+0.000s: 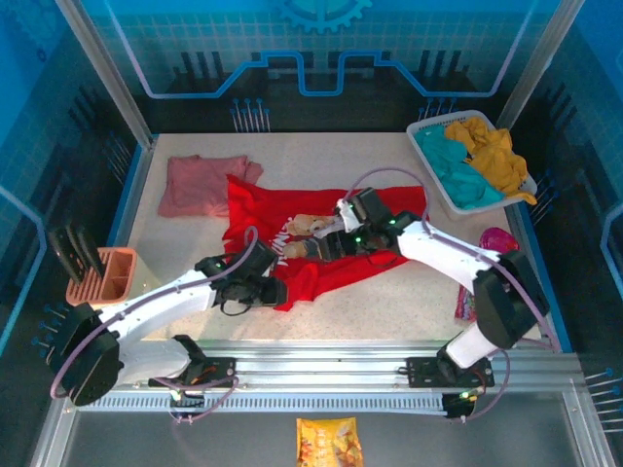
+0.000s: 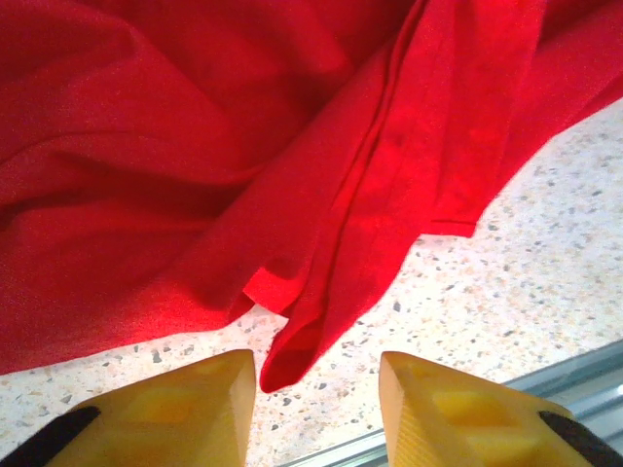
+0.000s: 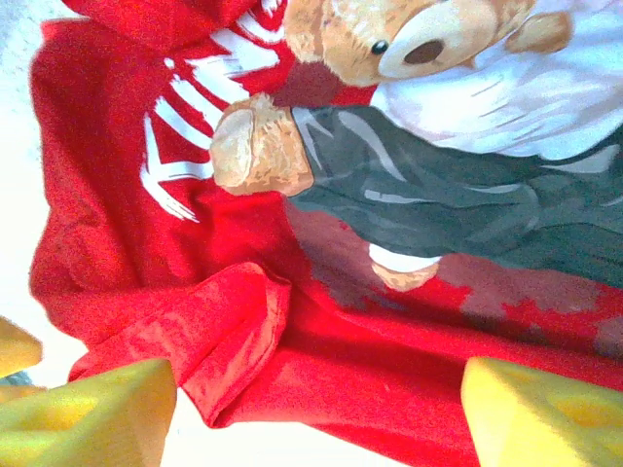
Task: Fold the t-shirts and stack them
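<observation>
Red t-shirt (image 1: 261, 206) lies crumpled mid-table (image 1: 389, 292), bear print & white lettering up, near hem bunched in folds. Pink t-shirt (image 1: 200, 183) sits folded just beside its far-left corner. Left gripper (image 2: 313, 375) is released, fingers either side of a hem tip. Right gripper (image 3: 319, 389) is spread wide over the print.

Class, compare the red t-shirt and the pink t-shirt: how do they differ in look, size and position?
The red t-shirt bears a teddy-bear print and white lettering; the pink t-shirt is plain. The red one spreads wider than the pink. The red one lies mid-table with the left gripper and right gripper at it; the pink sits far left, away from both. The red one is rumpled, unfolded; the pink is folded.
</observation>
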